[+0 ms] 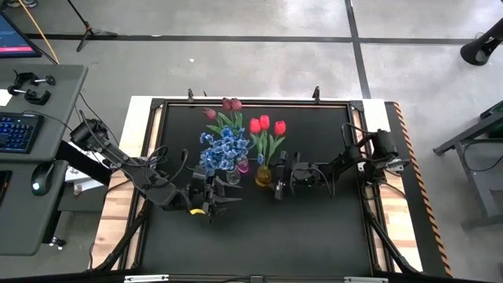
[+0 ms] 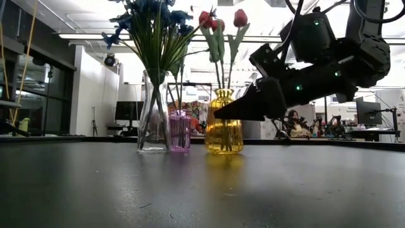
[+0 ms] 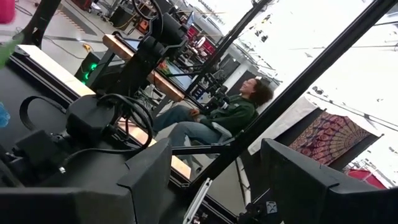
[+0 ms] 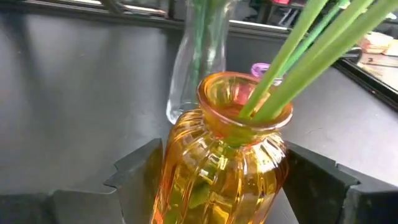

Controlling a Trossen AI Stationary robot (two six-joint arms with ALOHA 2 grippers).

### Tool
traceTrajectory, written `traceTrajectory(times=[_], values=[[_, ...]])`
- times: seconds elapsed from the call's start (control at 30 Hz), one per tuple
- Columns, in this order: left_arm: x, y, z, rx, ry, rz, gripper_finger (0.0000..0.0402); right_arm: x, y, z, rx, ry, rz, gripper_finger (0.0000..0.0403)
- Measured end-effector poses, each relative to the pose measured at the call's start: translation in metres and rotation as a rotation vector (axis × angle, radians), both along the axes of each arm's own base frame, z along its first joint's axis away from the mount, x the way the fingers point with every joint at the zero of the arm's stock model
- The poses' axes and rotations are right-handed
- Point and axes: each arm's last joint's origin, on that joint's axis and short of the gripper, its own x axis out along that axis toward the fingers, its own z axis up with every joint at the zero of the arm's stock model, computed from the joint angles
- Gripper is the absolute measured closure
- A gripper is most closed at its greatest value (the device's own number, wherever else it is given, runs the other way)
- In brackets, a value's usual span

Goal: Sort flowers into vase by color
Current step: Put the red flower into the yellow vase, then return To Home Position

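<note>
Near the middle of the black table (image 1: 314, 236) stand three vases in a close row: a clear glass vase (image 2: 153, 114) on the left with the blue flowers (image 1: 223, 151), a small purple vase (image 2: 180, 131) just beside it with the maroon tulips (image 1: 228, 105), and an amber ribbed vase (image 4: 217, 162) on the right with the red tulips (image 1: 267, 126). All the stems rise from the vase mouths; the blossoms lean toward the far side in the overhead view.

The right gripper (image 1: 277, 187) sits at the amber vase, one dark finger (image 4: 140, 177) on each side of its belly (the wrist view shows slim gaps between fingers and glass, so the jaws stand released, not clamped on it). Three green stems pass out of the amber neck.

The left gripper (image 1: 211, 206) waits low on the near side of the clear vase, its fingers spread wide and holding nothing. Beyond the table, a seated person (image 3: 230, 115) shows in the room.
</note>
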Motion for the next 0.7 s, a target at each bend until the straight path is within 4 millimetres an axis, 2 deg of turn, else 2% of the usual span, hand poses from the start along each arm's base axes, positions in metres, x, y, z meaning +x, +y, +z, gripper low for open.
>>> traceTrajectory(times=[0.2,0.5,0.7], values=[[0.0,0.0,0.0,0.02,-0.001,0.002,0.0168,-0.002,0.0,0.004,-0.029,0.044,0.006,0.0102],[0.0,0.001,0.001,0.019,-0.008,0.005,0.0168,-0.008,-0.002,0.027,-0.051,0.049,-0.039,0.0016],[0.002,0.002,0.004,-0.033,-0.041,-0.02,0.0168,-0.018,-0.004,0.044,-0.097,0.108,-0.023,0.0004]])
